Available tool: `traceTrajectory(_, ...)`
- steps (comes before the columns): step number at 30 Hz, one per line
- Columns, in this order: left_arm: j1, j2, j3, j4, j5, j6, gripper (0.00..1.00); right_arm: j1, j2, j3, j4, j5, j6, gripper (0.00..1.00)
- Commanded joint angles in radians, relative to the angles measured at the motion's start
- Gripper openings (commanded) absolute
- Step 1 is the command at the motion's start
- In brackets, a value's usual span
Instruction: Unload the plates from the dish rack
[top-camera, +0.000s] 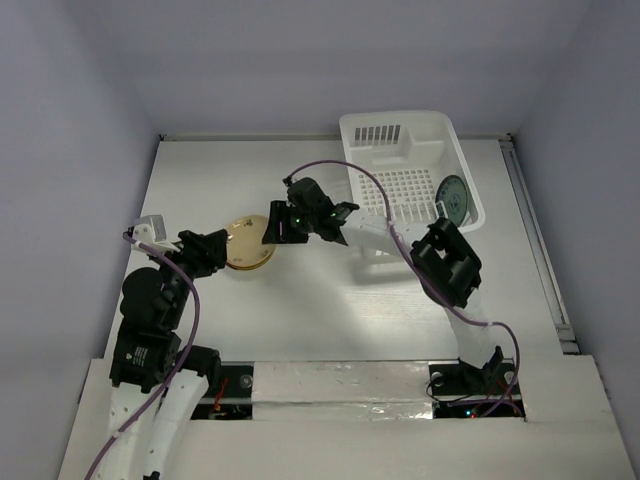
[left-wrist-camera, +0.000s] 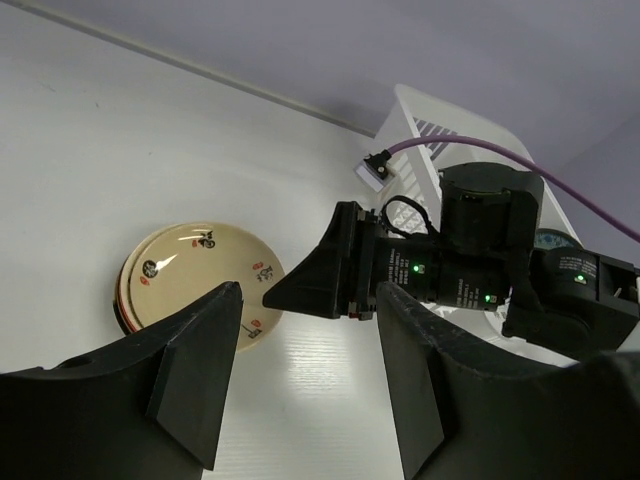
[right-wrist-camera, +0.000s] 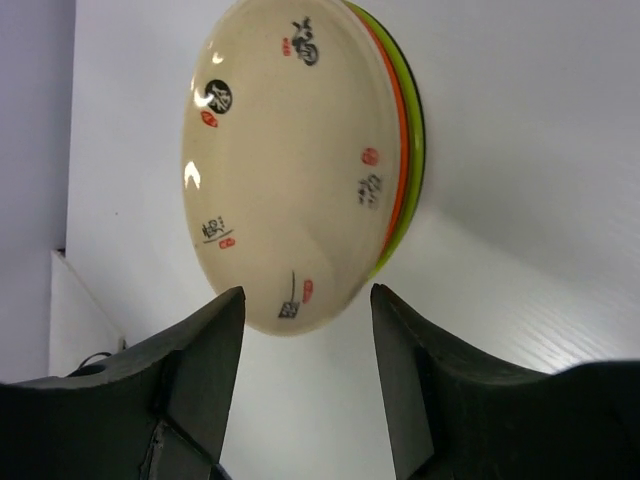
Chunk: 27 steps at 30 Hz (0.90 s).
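A stack of plates (top-camera: 245, 243) lies on the table left of centre, a beige patterned plate on top. The right wrist view shows the beige plate (right-wrist-camera: 290, 150) over red-orange (right-wrist-camera: 401, 120) and lime green (right-wrist-camera: 416, 160) rims. My right gripper (top-camera: 271, 229) reaches across to the stack's right edge, open and empty (right-wrist-camera: 305, 300). My left gripper (top-camera: 216, 249) is open and empty (left-wrist-camera: 308, 300) at the stack's left side. The white dish rack (top-camera: 425, 130) stands at the back right. One greenish-blue plate (top-camera: 452, 197) stands upright in it.
The right arm's elbow (top-camera: 447, 262) hangs in front of the rack's near side. A purple cable (top-camera: 372, 185) loops over the rack. Walls close the table at the back and on both sides.
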Motion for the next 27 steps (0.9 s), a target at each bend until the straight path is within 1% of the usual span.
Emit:
traceTrajectory(1, 0.005, -0.013, 0.003, 0.035, 0.003, -0.005, 0.53, 0.011, -0.119, -0.03, -0.009, 0.083, -0.044, 0.59)
traceTrajectory(6, 0.005, -0.016, 0.001, 0.038, 0.004, -0.002, 0.53, 0.011, -0.199, -0.079, -0.029, 0.158, -0.067, 0.57)
traceTrajectory(7, 0.005, -0.016, 0.001, 0.038, 0.004, -0.003, 0.52, 0.011, -0.216, -0.085, -0.042, 0.177, -0.076, 0.51)
traceTrajectory(8, 0.005, -0.017, 0.001, 0.038, 0.004, -0.002, 0.52, 0.011, -0.264, -0.102, -0.075, 0.251, -0.082, 0.45)
traceTrajectory(9, 0.005, -0.019, 0.001, 0.041, 0.004, -0.002, 0.5, 0.002, -0.3, -0.119, -0.088, 0.313, -0.085, 0.35)
traceTrajectory(10, 0.005, -0.02, 0.0, 0.043, 0.004, 0.0, 0.49, 0.002, -0.343, -0.146, -0.092, 0.433, -0.085, 0.08)
traceTrajectory(11, 0.005, -0.022, -0.003, 0.046, 0.036, 0.0, 0.47, -0.041, -0.389, -0.215, -0.083, 0.48, -0.085, 0.0)
traceTrajectory(12, 0.005, -0.019, -0.003, 0.05, 0.041, 0.001, 0.43, -0.067, -0.482, -0.249, -0.08, 0.519, -0.088, 0.0)
traceTrajectory(13, 0.005, -0.019, -0.003, 0.049, 0.047, 0.003, 0.4, -0.134, -0.525, -0.281, -0.089, 0.593, -0.088, 0.0)
traceTrajectory(16, -0.004, -0.025, -0.003, 0.052, 0.053, 0.006, 0.3, -0.254, -0.665, -0.379, -0.126, 0.649, -0.105, 0.0)
traceTrajectory(17, -0.015, -0.029, -0.005, 0.053, 0.053, 0.006, 0.28, -0.291, -0.691, -0.398, -0.166, 0.707, -0.11, 0.0)
traceTrajectory(18, -0.015, -0.031, -0.005, 0.055, 0.052, 0.004, 0.25, -0.356, -0.716, -0.43, -0.189, 0.743, -0.122, 0.0)
traceTrajectory(19, -0.024, -0.039, -0.005, 0.055, 0.053, 0.004, 0.24, -0.386, -0.752, -0.445, -0.21, 0.781, -0.125, 0.0)
traceTrajectory(20, -0.024, -0.04, -0.006, 0.053, 0.05, 0.004, 0.23, -0.413, -0.776, -0.462, -0.233, 0.851, -0.128, 0.0)
traceTrajectory(21, -0.033, -0.04, -0.006, 0.053, 0.049, 0.004, 0.23, -0.44, -0.796, -0.484, -0.235, 0.879, -0.131, 0.01)
traceTrajectory(22, -0.033, -0.043, -0.006, 0.053, 0.049, 0.004, 0.23, -0.485, -0.819, -0.523, -0.233, 0.902, -0.134, 0.05)
traceTrajectory(23, -0.033, -0.045, -0.008, 0.056, 0.056, 0.003, 0.23, -0.506, -0.86, -0.539, -0.229, 0.936, -0.142, 0.09)
traceTrajectory(24, -0.045, -0.045, -0.009, 0.06, 0.06, 0.003, 0.24, -0.525, -0.875, -0.551, -0.23, 0.948, -0.159, 0.15)
traceTrajectory(25, -0.054, -0.046, -0.009, 0.06, 0.063, 0.003, 0.25, -0.564, -0.885, -0.554, -0.244, 0.955, -0.167, 0.27)
traceTrajectory(27, -0.055, -0.052, -0.008, 0.058, 0.066, 0.004, 0.27, -0.596, -0.879, -0.536, -0.292, 0.953, -0.202, 0.33)
